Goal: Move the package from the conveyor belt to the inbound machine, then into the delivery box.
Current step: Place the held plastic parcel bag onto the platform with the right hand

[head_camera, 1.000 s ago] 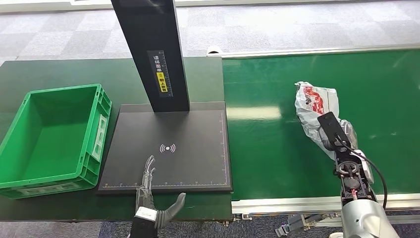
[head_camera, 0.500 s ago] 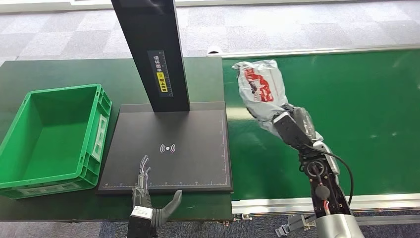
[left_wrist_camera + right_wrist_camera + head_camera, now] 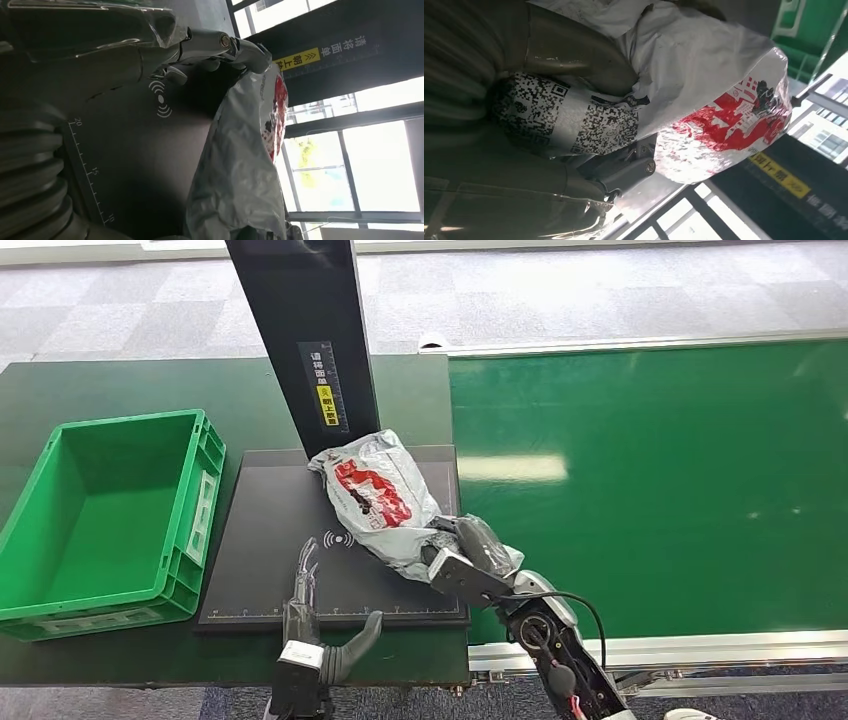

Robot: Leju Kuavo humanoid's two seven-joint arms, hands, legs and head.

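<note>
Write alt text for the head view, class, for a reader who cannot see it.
The robot's right hand holds a grey and red package over the black scanner plate. Its left hand rests open at the plate's near edge, with an empty green box further left and the green conveyor belt on the right.

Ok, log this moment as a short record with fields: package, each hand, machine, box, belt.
package: crumpled grey plastic mailer bag with red print, over the plate, beside the scan symbol
right hand: right hand grips the bag's near end
left hand: left hand at the plate's near edge, fingers extended, holding nothing
machine: flat black scanning plate with a black upright column
box: green plastic crate, nothing inside
belt: green conveyor belt, bare in the head view
</note>
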